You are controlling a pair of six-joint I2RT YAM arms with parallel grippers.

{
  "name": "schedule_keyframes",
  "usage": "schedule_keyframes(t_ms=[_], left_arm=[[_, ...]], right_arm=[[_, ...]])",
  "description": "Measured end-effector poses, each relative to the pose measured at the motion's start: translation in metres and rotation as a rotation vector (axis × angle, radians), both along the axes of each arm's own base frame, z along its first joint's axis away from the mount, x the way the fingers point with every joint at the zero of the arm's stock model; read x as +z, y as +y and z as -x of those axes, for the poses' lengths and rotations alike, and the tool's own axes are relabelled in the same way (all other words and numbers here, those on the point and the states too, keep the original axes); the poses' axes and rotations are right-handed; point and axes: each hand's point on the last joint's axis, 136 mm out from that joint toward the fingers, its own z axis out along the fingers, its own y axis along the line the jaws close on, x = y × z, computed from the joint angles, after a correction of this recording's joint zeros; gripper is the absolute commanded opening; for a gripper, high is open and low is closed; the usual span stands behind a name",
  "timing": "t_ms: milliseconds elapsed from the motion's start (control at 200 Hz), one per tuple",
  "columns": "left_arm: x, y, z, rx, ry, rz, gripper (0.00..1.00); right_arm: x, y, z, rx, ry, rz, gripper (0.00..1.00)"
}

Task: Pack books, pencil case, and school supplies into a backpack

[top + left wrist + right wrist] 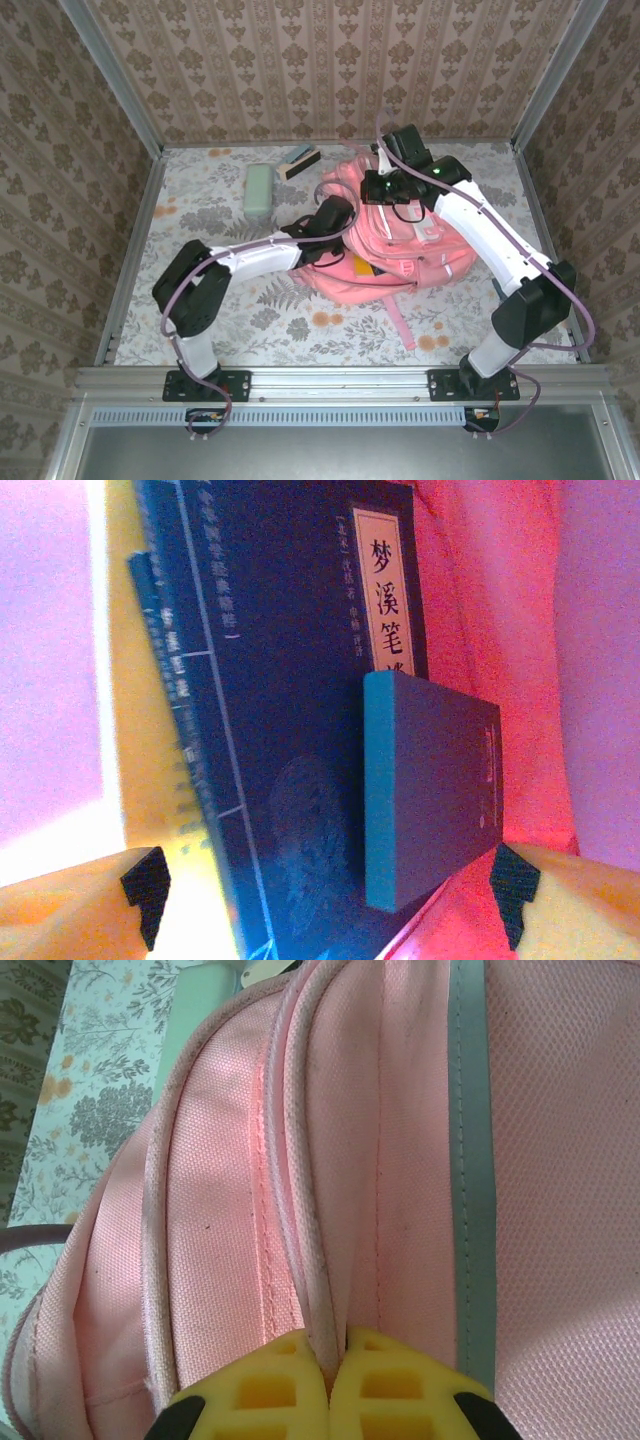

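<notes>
**Four books inside, left pincer released above them**

Four books sit inside the pink backpack (pixel 400 250). On your left wrist view the dark navy books (pixel 290 680) lie stacked, with the orange-yellow paperback (pixel 125 680) at their left edge. The small teal booklet (pixel 430 790) rests on top, with pink fabric all round.

Your left gripper (pixel 330 880) is spread wide. The booklet sits between its dark pads (pixel 145 895) and looks clear of both, so nothing is pinched: released, holding nothing.

Your right gripper (pixel 328 1345) is clenched on a ridge of the backpack's pink fabric. It grips at the far side of the bag, which looks like it is keeping the mouth up for you.

Now the relation that matters. The mint-green pencil case (pixel 259 190) lies on the table (pixel 200 300), to the far left of the bag and apart from it. Its long axis runs near to far. The teal-and-dark stapler-like block (pixel 300 160) sits just to the right of it, at the far edge.

Both lie on the left arm's side, and the left arm is the free one, so that is the nearer hand by my reckoning. You would need to back out of the opening and swing left and far. Then set the fingers across the case's short width, not along its length. Watch the bag's rim as you leave; a snag there could drag the fabric against the right grip.
</notes>
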Motion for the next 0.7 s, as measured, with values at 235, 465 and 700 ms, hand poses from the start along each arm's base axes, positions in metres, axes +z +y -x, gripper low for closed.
schedule_keyframes(t_ms=[235,465,700], left_arm=[[0.019,0.059,0.002,0.029,-0.035,-0.091,0.85],[0.034,0.124,-0.029,0.102,-0.096,-0.167,0.85],[0.033,0.172,-0.090,0.152,-0.145,-0.273,0.84]], right_arm=[[-0.003,-0.002,0.005,0.008,-0.015,-0.028,0.00],[-0.013,0.002,0.009,0.024,-0.007,-0.057,0.00],[-0.015,0.005,0.013,0.026,-0.001,-0.084,0.00]])
